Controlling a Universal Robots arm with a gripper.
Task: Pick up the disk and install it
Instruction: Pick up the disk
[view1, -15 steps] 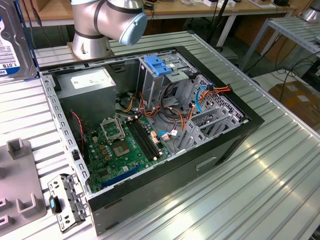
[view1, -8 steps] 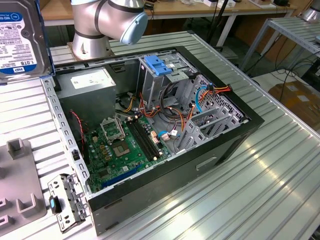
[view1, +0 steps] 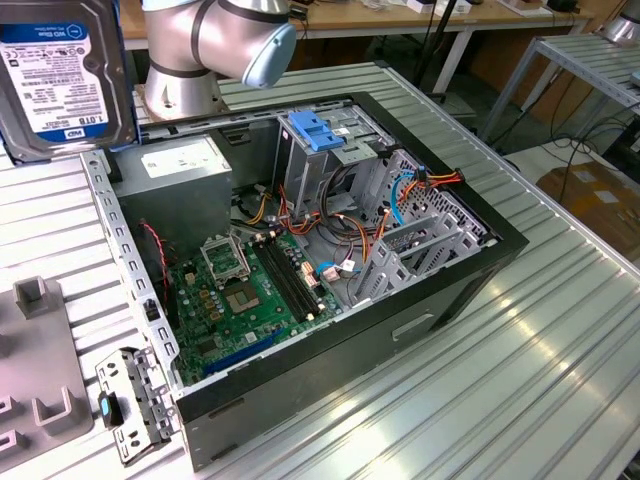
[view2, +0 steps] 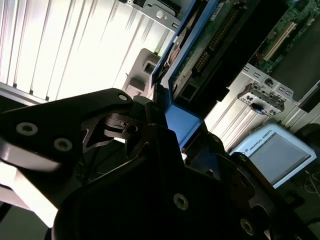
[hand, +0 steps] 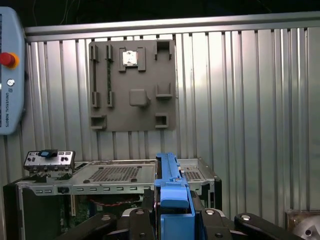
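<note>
Claw (hand: 172, 202) pinches the disk (hand: 167, 170), edge-on in the first wrist view; exterior view shows its label.

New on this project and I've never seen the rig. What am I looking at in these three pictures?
This is one robot arm standing on a ribbed metal table. The exterior view comes from a camera off the arm. Both wrist views come from cameras that ride on the arm, so they look past its gripper. On the table lie an open computer case, a grey fixture plate and a small metal bracket. The gripper is shut on the disk, a grey hard drive in a blue carrier. In the exterior view the disk looms at the top left, held up clear of the table. It is not yet in the case.
</note>
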